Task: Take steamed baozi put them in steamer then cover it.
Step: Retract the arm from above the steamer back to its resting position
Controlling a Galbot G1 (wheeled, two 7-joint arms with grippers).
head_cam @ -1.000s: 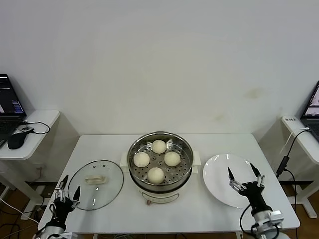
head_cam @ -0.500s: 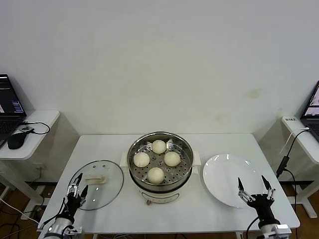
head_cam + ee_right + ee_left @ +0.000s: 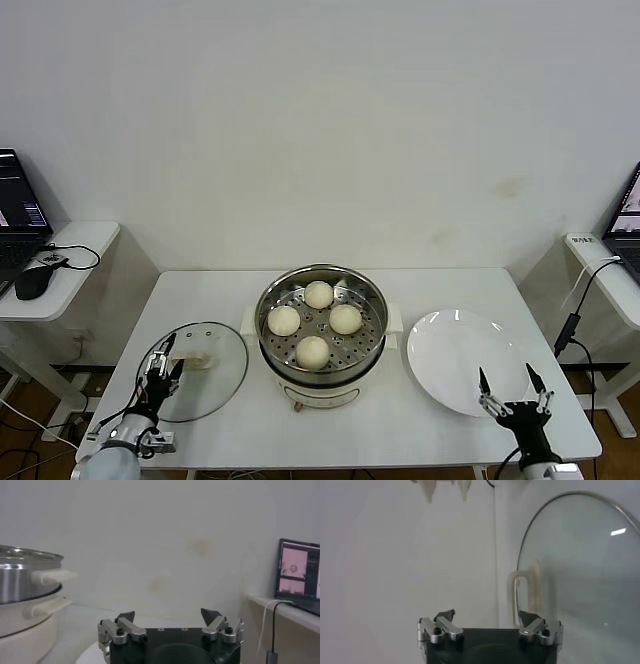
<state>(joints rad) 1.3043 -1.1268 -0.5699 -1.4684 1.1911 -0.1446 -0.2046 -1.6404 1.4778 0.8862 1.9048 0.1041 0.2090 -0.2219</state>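
Covering comes next, by my reading: all 4 steamed baozi [image 3: 313, 351] already sit on the perforated tray inside the steamer [image 3: 322, 325] at the tabletop's [image 3: 200, 290] centre. The cover [image 3: 194, 370] lies flat to the steamer's left, bar handle [image 3: 192, 361] up. Left gripper [image 3: 160, 364], fingers spread wide and empty, hovers over the cover's near-left rim beside the handle. Suggest straddling the bar squarely before closing, lifting level, then lowering concentric on the steel rim. Right gripper [image 3: 511, 394], fingers likewise open and empty, hovers high at the near edge by the white plate [image 3: 455, 355]. Open surface between cover and steamer looks clear; the cover lies near the tabletop's left edge.
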